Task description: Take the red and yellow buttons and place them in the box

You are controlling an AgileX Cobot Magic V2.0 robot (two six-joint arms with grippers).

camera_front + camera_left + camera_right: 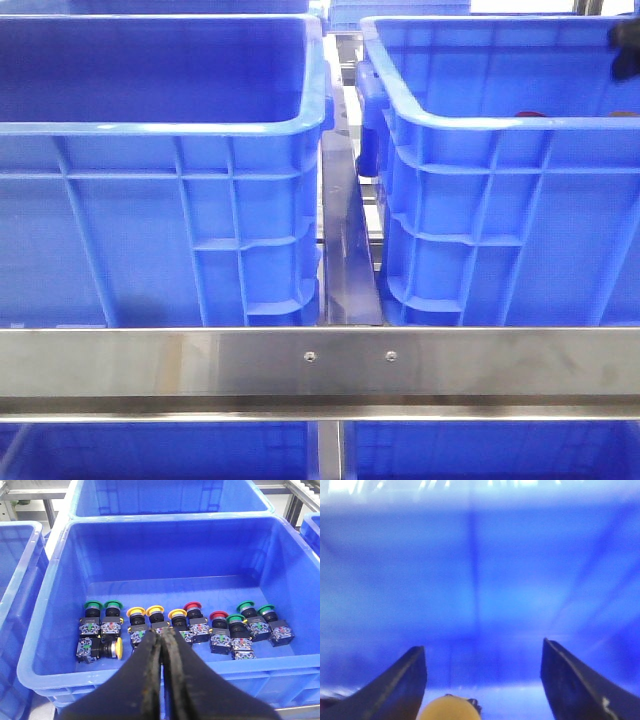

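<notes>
Right jaws apart over blurred, seemingly yellow button [448, 708].

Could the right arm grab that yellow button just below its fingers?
Probably yes. The right gripper is open, its fingers spread on either side of the yellow button, with nothing visible between them. The view is blurry, though, so how far above it sits is unclear.
</notes>
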